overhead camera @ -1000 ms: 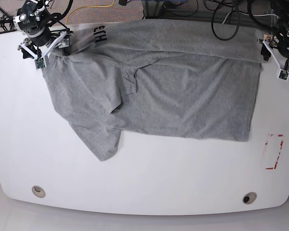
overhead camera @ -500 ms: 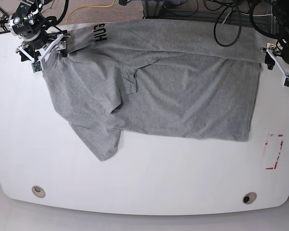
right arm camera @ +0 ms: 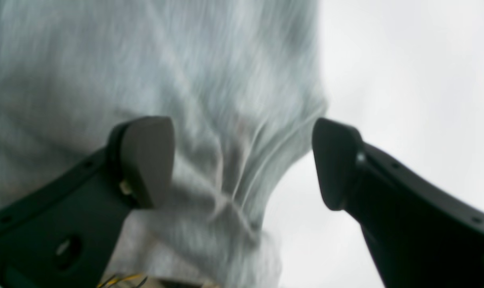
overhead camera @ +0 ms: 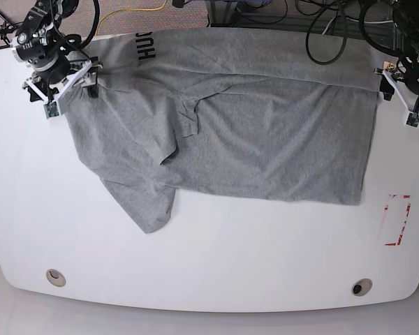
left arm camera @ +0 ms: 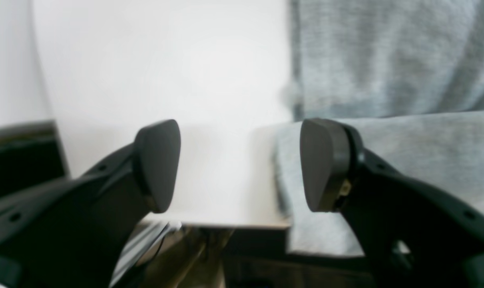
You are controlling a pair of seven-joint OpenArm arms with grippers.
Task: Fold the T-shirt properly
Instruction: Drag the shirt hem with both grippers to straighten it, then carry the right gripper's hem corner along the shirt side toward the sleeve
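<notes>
The light grey T-shirt lies spread over the back half of the white table, black lettering at its far left edge and one sleeve trailing toward the front left. My right gripper stands open at the shirt's left end. In the right wrist view its jaws straddle bunched grey cloth without closing on it. At the shirt's right end my left gripper is open. In the left wrist view one finger sits over the shirt's edge and the other over bare table.
A red-outlined rectangle is marked near the table's right edge. Two round holes sit by the front edge. Black cables and a yellow cord hang behind the back edge.
Both open grippers have shifted slightly toward the front beside the shirt's ends. The lettered far-left edge has shifted a little, and more of the lettering shows.
</notes>
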